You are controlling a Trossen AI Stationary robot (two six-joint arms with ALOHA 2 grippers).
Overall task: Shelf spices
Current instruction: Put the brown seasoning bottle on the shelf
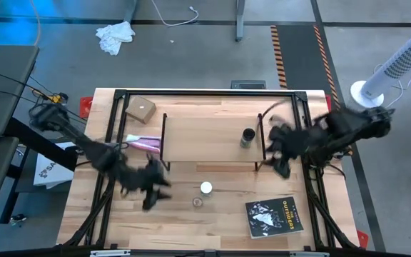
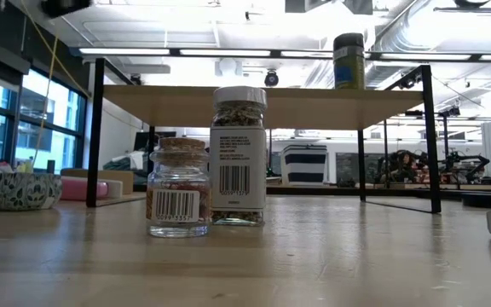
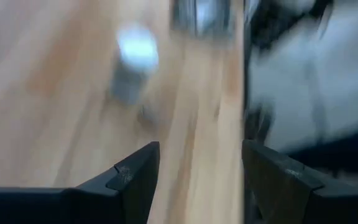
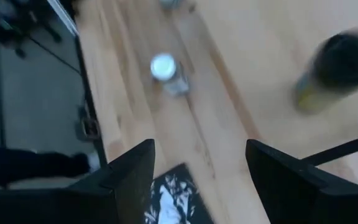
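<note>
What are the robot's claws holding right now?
Nothing. The left gripper and the right gripper are both open with nothing between their fingers. The dark jar already stands on the shelf.

We observed the dark jar (image 1: 247,137) upright on the shelf (image 1: 209,135), beside the right gripper (image 1: 277,158); the white-capped jar (image 1: 205,188) stood right of the left gripper (image 1: 153,194).

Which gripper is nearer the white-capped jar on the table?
Left. The left gripper hangs open just beside the white-capped jar, on the table in front of the shelf. The right gripper, also open, is farther off by the shelf's end.
</note>
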